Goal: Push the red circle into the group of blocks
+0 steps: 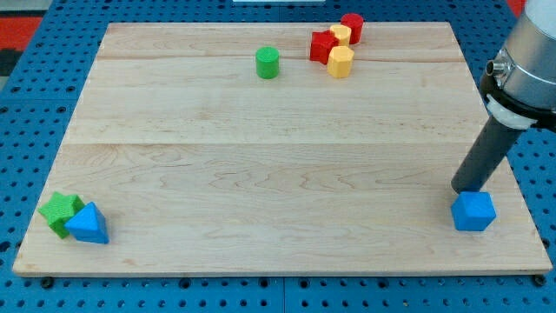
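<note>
The red circle (352, 27) is a red cylinder near the view's top, right of centre. It touches a cluster: a small yellow block (340, 36), a red star-like block (323, 46) and a yellow hexagon (340, 62). A green circle (268, 63) stands apart to their left. My tip (463, 189) is at the view's lower right, far from the red circle. It stands right behind a blue cube (473, 211), and the rod rises toward the upper right.
A green star-like block (60, 211) and a blue triangle (88, 223) sit together at the view's bottom left corner. The wooden board (261, 165) lies on a blue pegboard. The arm's grey body (526, 69) fills the right edge.
</note>
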Motion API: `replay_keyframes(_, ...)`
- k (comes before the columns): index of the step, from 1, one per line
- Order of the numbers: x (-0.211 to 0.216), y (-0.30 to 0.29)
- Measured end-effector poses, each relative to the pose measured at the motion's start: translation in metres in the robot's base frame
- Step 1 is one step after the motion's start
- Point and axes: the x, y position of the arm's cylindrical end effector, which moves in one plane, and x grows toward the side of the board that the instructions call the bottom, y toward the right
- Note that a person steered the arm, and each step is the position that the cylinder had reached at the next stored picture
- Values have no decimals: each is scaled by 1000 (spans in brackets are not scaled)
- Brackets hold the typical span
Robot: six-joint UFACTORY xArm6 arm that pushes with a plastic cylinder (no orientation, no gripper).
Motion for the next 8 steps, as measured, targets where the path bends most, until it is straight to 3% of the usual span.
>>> replay_keyframes(1,-14,-3)
replay_keyframes(3,-82,2)
replay_keyframes(8,-290,-15)
